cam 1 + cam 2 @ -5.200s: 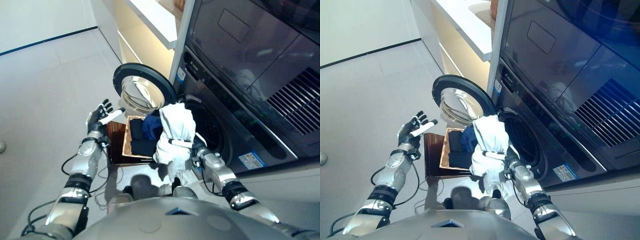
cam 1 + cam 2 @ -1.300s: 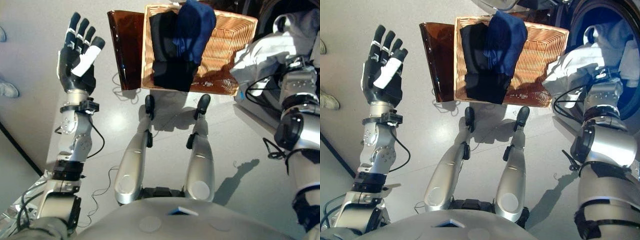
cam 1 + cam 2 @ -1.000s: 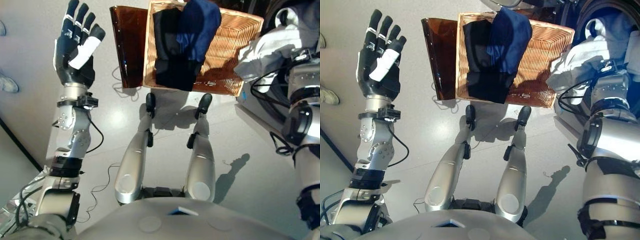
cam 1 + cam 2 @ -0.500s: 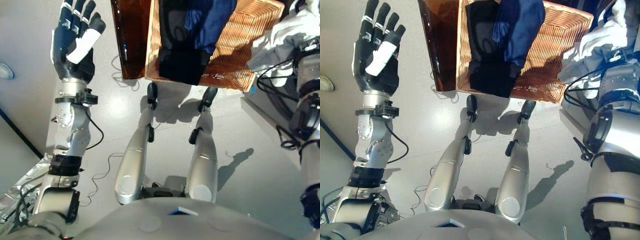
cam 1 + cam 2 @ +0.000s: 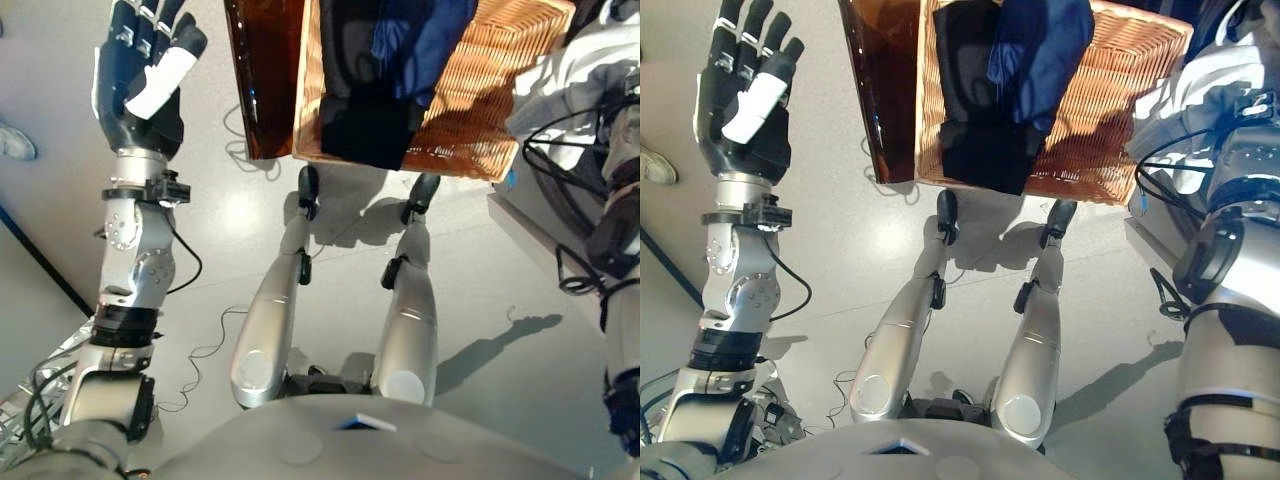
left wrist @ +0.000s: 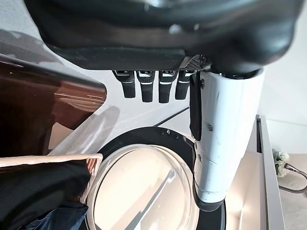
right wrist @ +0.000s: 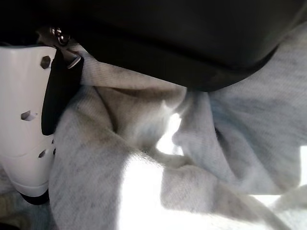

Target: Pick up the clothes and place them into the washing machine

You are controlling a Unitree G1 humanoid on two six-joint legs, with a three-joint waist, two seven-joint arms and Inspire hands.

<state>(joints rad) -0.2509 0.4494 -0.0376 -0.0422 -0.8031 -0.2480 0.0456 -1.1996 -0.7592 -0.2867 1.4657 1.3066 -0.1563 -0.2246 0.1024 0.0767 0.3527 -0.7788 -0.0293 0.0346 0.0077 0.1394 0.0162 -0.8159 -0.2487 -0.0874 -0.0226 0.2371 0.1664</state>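
Note:
The wicker basket (image 5: 470,110) rests on the dark brown box (image 5: 262,80) and holds a black garment (image 5: 365,115) and a blue garment (image 5: 420,35). My right arm reaches up past the basket's right end. My right hand (image 7: 24,129) is bunched into a white garment (image 5: 1210,80), with the thumb pressed against the cloth (image 7: 168,182). My left hand (image 5: 140,70) is raised left of the box, open and empty, fingers straight. In the left wrist view its thumb (image 6: 225,134) points toward the washing machine's open round door (image 6: 144,191).
A person's shoe (image 5: 15,145) shows on the pale floor at the far left. The box (image 6: 43,105) and the black garment (image 6: 33,191) also show in the left wrist view, next to the door.
The camera has tilted down toward the floor since five seconds ago. My right hand has carried the white garment from in front of the basket to its right end. My left hand stays raised and open.

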